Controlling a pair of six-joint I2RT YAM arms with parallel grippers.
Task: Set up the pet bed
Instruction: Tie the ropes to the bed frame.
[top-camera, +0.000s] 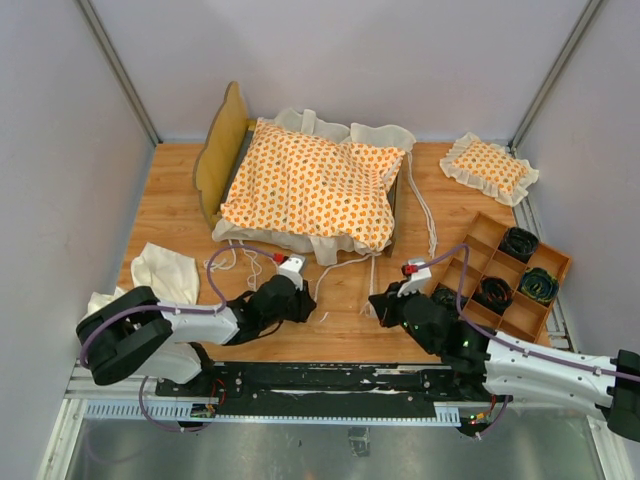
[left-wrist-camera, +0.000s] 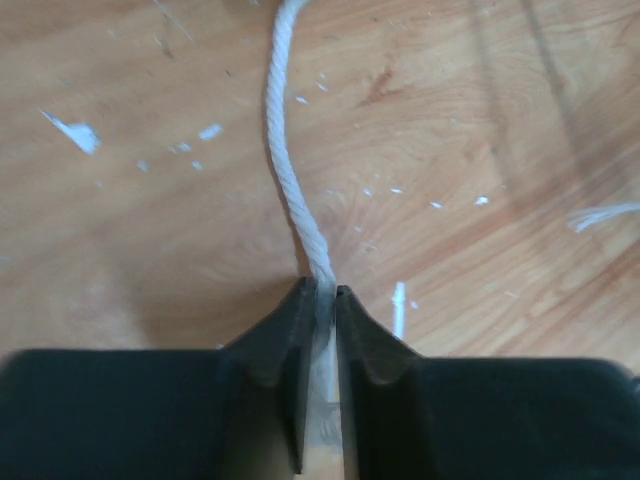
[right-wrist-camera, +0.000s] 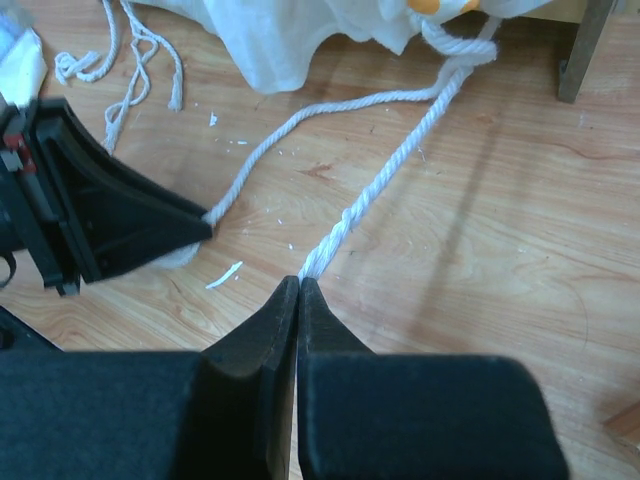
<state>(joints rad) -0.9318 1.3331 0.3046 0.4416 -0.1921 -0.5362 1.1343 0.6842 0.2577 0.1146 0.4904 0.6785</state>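
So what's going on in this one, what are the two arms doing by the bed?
The cushion lies on the bed frame at the back of the table. The left gripper is pinched on one tie string down at the wood, and the right gripper is shut with the second tie string caught at its tips. Both strings run back across the table to the cushion.

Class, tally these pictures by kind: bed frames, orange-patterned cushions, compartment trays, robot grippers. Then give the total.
Bed frame: 1
Orange-patterned cushions: 2, big cushion and small pillow
Tray: 1
Grippers: 2, left gripper and right gripper
Total: 6
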